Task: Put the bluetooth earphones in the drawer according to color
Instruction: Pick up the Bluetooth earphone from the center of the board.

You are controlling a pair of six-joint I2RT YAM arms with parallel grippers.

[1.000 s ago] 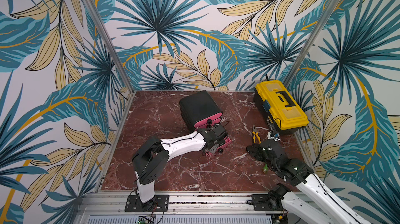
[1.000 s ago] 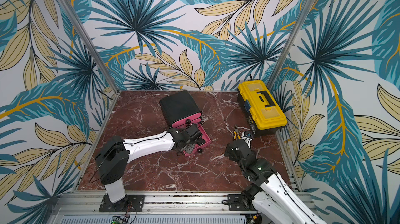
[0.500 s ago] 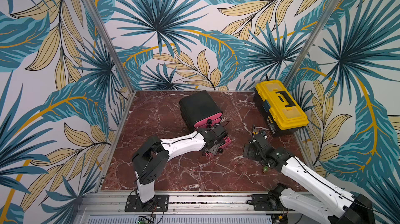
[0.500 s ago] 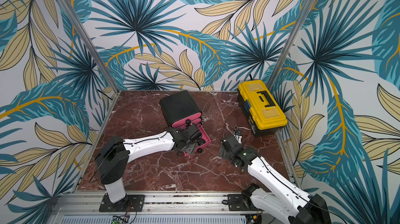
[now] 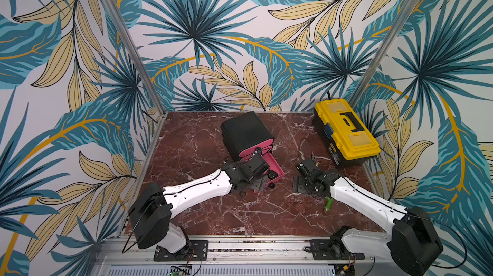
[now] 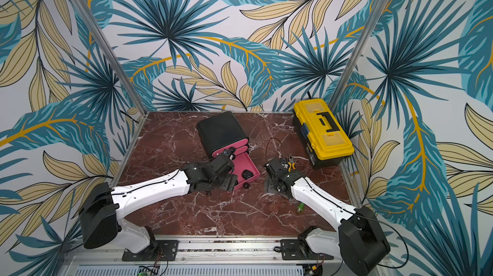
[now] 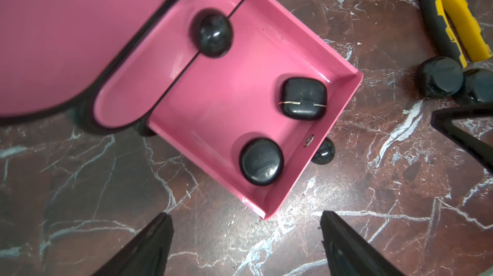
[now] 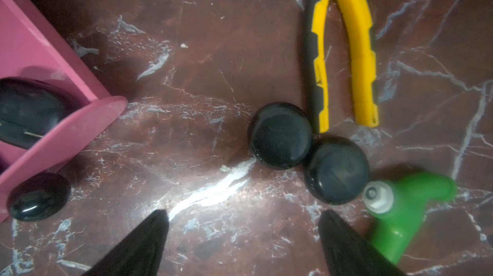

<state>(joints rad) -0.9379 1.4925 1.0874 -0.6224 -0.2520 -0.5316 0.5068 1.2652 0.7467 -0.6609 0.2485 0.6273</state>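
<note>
I have the left end effector (image 7: 245, 234) hanging over the table (image 7: 80, 194) just short of the pulled-out bottom drawer (image 7: 226, 101). Its fingers (image 7: 149, 248) are spread wide with nothing between them, and only their tips enter the wrist view. Two black earphone cases lie in that drawer near its front wall, apart from each other: a squarish case (image 7: 304, 98) and an oval case (image 7: 261, 161). The drawer's knob (image 7: 323, 152) is half hidden behind that wall. The two drawers above it in the cabinet (image 5: 245, 130) are closed, so I cannot see what they hold. In both top views the left wrist covers part of the pulled-out drawer, and I make out little more than a dark blob inside.

The right end effector (image 8: 242, 224) is spread as well, gripping nothing, above bare marble. Just beyond its tips a round black case (image 8: 281, 134) touches a second round black case (image 8: 336, 169). The first sits just beside the handles of the pliers (image 8: 357, 48), whose head is cut off by the frame. The second sits just beside the green tool (image 8: 400, 208). From above, the right wrist hides both round cases, and the forearm covers part of the green tool.
</note>
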